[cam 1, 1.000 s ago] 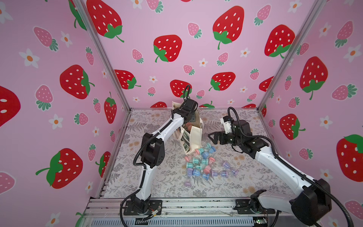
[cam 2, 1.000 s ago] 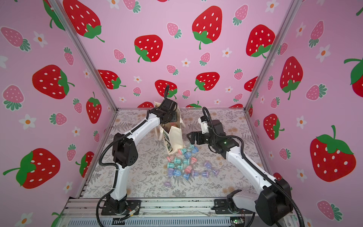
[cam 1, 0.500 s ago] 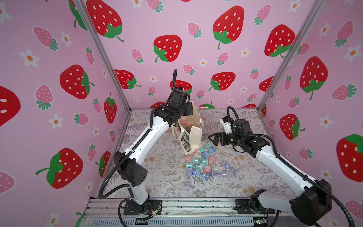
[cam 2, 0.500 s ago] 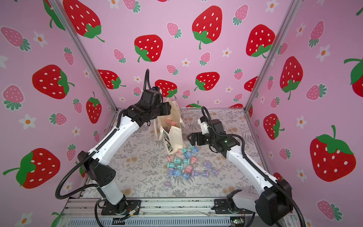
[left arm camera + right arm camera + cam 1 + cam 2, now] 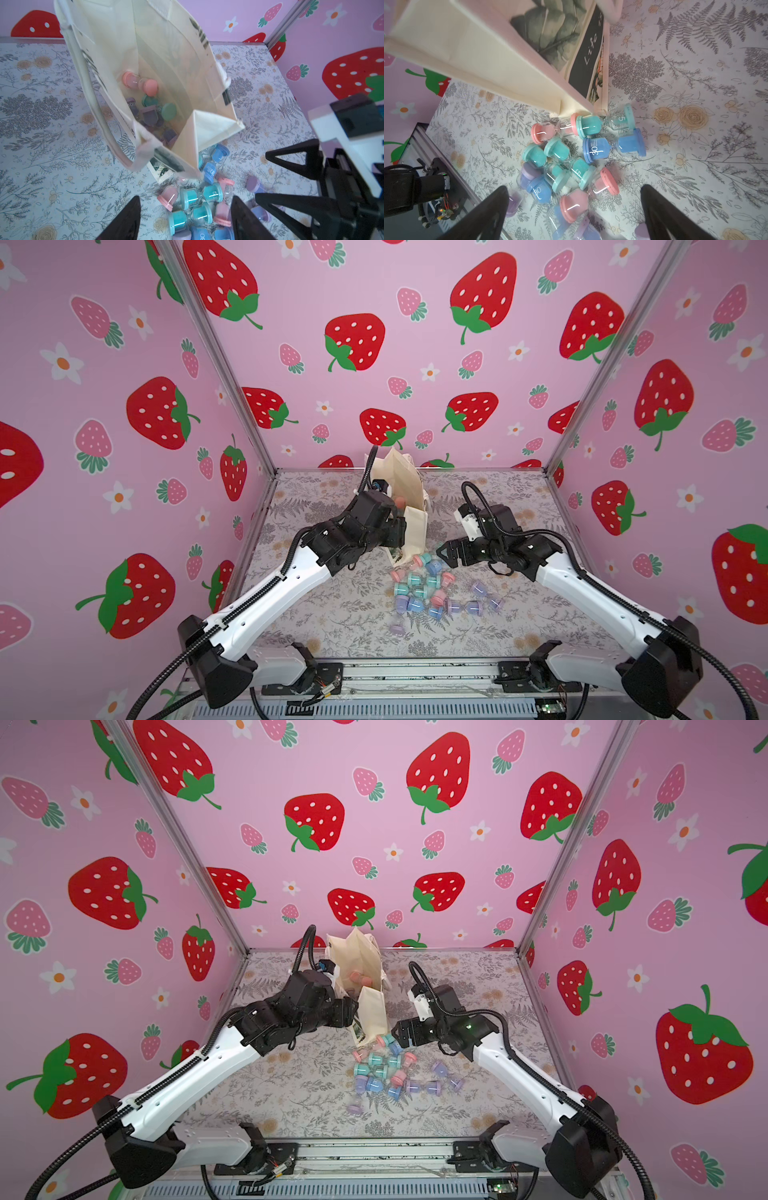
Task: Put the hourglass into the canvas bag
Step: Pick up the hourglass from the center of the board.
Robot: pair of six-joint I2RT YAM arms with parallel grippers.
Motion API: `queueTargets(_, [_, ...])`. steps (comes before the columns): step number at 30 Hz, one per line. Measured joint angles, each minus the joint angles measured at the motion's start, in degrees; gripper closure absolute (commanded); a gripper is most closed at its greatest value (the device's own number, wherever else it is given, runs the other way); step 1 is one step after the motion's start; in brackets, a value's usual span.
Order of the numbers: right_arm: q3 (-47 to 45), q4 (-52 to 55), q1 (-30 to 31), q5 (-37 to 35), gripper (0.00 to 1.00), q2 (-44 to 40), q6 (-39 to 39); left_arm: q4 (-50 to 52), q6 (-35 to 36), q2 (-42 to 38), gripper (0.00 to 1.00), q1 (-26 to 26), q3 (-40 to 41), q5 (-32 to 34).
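Observation:
The cream canvas bag [image 5: 409, 506] [image 5: 365, 973] stands open at the back middle of the table. In the left wrist view the bag [image 5: 166, 52] holds a pink hourglass [image 5: 140, 83] on top of teal and purple ones. Several more hourglasses [image 5: 424, 591] [image 5: 386, 1069] lie in a pile in front of the bag. My left gripper [image 5: 185, 200] [image 5: 397, 531] is open and empty, beside the bag's left front and above the pile. My right gripper [image 5: 574, 188] [image 5: 446, 551] hangs wide open and empty over the pile's right side, above a pink hourglass [image 5: 573, 205].
The floral table mat [image 5: 332, 614] is closed in by pink strawberry walls on three sides, with metal corner posts [image 5: 232, 377]. The arms' bases sit on a metal rail [image 5: 415, 674] along the front edge. One purple hourglass [image 5: 397, 628] lies apart, nearer the front.
My left arm has pulled back from over the bag's mouth and risen toward the front, its jaws opening wider. A pink hourglass now shows inside the bag. The right arm has shifted a little and sunk slightly.

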State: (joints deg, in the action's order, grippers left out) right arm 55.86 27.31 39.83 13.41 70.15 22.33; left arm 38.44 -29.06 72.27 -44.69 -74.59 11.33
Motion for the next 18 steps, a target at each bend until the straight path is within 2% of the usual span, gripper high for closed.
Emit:
queueTargets(7, [-6.0,-1.1,3.4,-0.3,0.01,-0.7,0.4,2.2,-5.5,-2.3,0.3,-5.0,9.1,0.5])
queueTargets(18, [-12.3,-4.2,3.7,1.7,0.01,-1.4,0.3,0.6,-12.6,6.3,0.31,-10.6,17.3,-2.7])
